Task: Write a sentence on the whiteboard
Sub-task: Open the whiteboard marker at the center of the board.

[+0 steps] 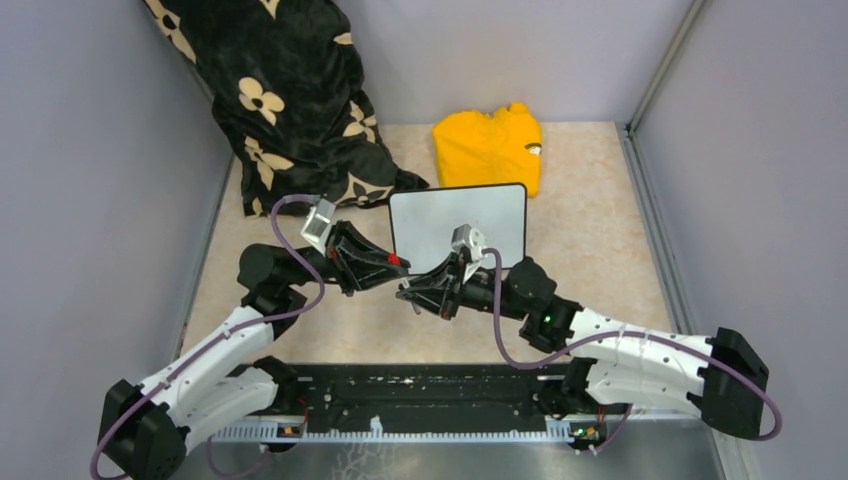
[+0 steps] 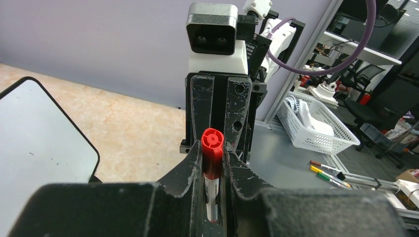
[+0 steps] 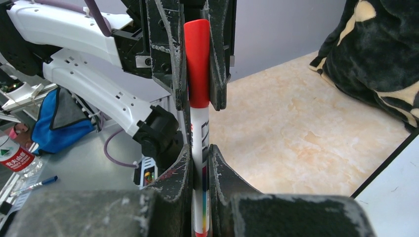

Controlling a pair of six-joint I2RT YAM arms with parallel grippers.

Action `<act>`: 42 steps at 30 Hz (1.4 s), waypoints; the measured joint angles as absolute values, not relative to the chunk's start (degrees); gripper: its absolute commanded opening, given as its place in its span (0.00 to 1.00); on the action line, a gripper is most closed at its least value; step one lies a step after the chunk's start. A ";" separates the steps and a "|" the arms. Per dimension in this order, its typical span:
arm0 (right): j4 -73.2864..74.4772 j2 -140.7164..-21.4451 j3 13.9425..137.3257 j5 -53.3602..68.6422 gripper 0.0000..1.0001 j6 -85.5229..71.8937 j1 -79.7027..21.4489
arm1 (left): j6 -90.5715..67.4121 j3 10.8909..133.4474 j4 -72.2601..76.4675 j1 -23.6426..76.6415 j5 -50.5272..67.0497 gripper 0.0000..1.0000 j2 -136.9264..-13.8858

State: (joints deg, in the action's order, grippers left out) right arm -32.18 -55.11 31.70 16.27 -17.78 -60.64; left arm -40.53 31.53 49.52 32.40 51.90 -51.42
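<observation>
Two tools meet just below ctr of the top view, both on one marker (image 3: 197, 64). The left tool (image 2: 212, 170) is clamped at the red cap end. The right tool (image 3: 200, 165) is clamped on the white barrel lower down, w/ printed lettering showing above its fingers.

In the right wrist view the marker runs straight up the middle of the frame, cap at top, w/ the left tool's fingers hanging down either side of the cap. In the left wrist view the cap's round end faces the lens at ctr, and the right tool w/ its camera (image 2: 212, 32) stands behind it. The cap looks seated on the barrel, but fingers partly hide the joint, so can't be sure.

The whiteboard (image 1: 430, 225) lies flat on the beige tabletop (image 1: 600, 250) at ctr of the top view, just above the two tools; the right wrist overlaps its lower edge. Its face shows plain white, w/ a few tiny dark specks in the left wrist view. A yellow garment (image 1: 488, 148) sits right at the board's top edge, upper ctr. A black flowered blanket (image 1: 290, 90) fills the upper left, its hem reaching the board's upper left corner.
</observation>
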 measured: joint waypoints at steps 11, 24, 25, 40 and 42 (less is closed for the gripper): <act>-33.01 -55.11 30.81 14.81 0.00 -18.44 -61.04 | -39.99 31.11 48.10 32.42 50.30 0.00 -51.40; -35.83 -54.68 28.10 12.01 0.00 -20.64 -62.17 | -38.89 29.67 45.82 33.04 47.64 0.00 -50.22; -36.45 -54.68 27.73 11.79 0.00 -20.91 -62.24 | -38.81 29.61 45.56 33.08 47.48 0.00 -50.11; -33.91 -53.25 21.37 11.44 0.00 -25.15 -63.37 | -37.85 29.34 49.47 31.64 39.24 0.00 -47.77; -33.61 -52.71 21.37 11.18 0.00 -25.26 -63.40 | -37.63 29.34 49.43 31.64 38.48 0.00 -47.72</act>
State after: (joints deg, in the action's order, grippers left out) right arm -33.61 -52.71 21.37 11.18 -25.26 -63.40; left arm -37.63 29.34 49.43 31.64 38.48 -47.72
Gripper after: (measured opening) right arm 0.059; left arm 0.200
